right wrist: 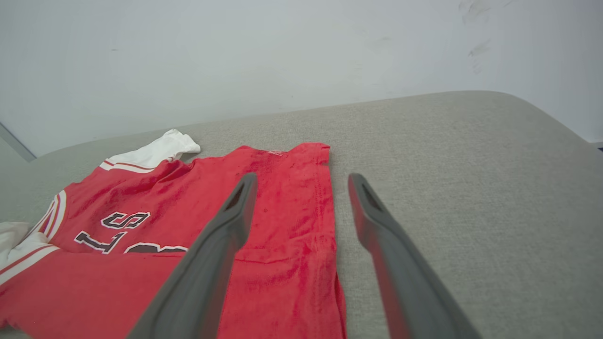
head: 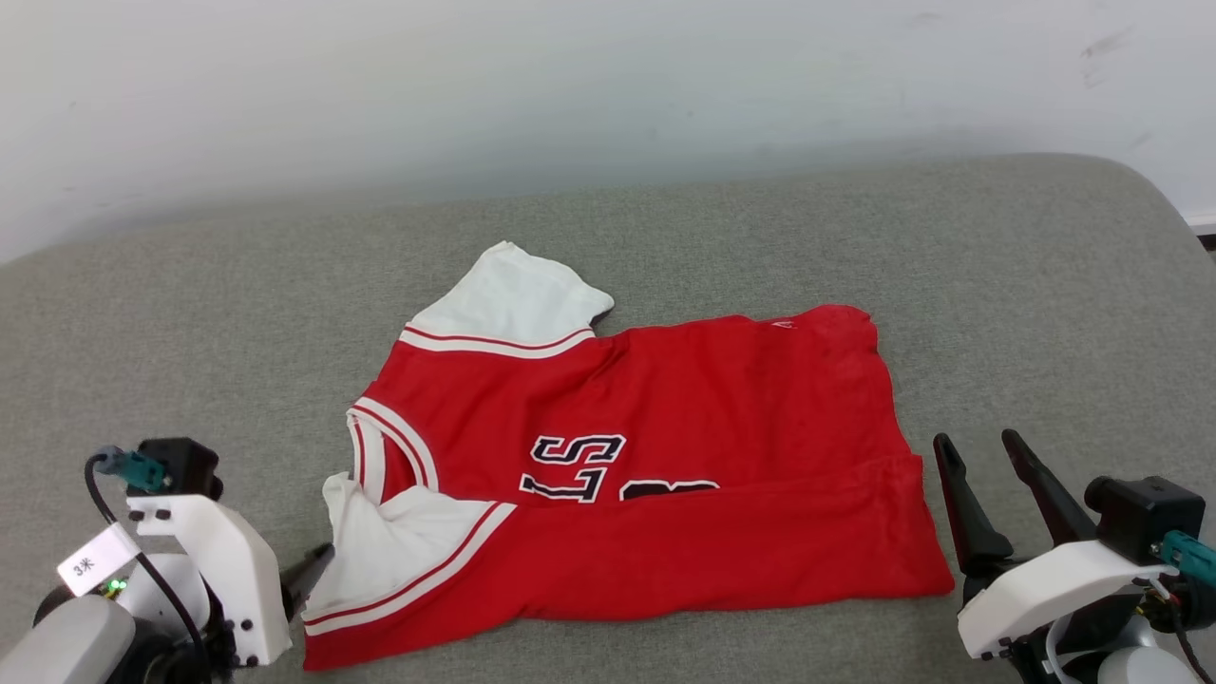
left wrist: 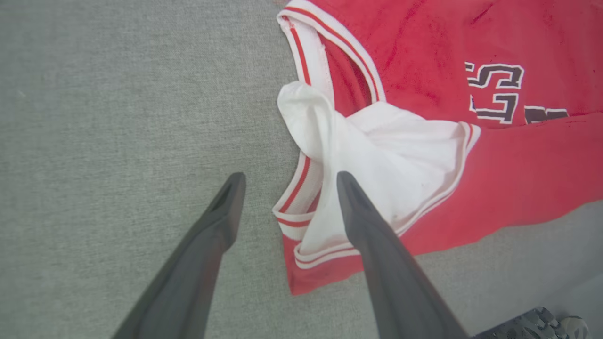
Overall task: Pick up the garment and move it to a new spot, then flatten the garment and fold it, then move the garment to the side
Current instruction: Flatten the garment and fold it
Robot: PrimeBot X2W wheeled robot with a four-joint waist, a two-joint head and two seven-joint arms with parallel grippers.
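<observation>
Bare room: grey upholstered pad (head: 190, 285) against white wall (head: 380, 76).

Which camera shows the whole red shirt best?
The head view: the garment lies whole there, near edge folded over. The left wrist view shows its collar and crumpled sleeve; the right wrist view, its hem end.

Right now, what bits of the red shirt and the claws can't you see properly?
Head view: the black letters on the shirt are half covered by its folded-over near edge.
Head view: the left claw is mostly behind its own white bracket.
Right wrist view: the near sleeve is cut off by the left edge.
Right wrist view: the small tag at the hem is too small to read.
</observation>
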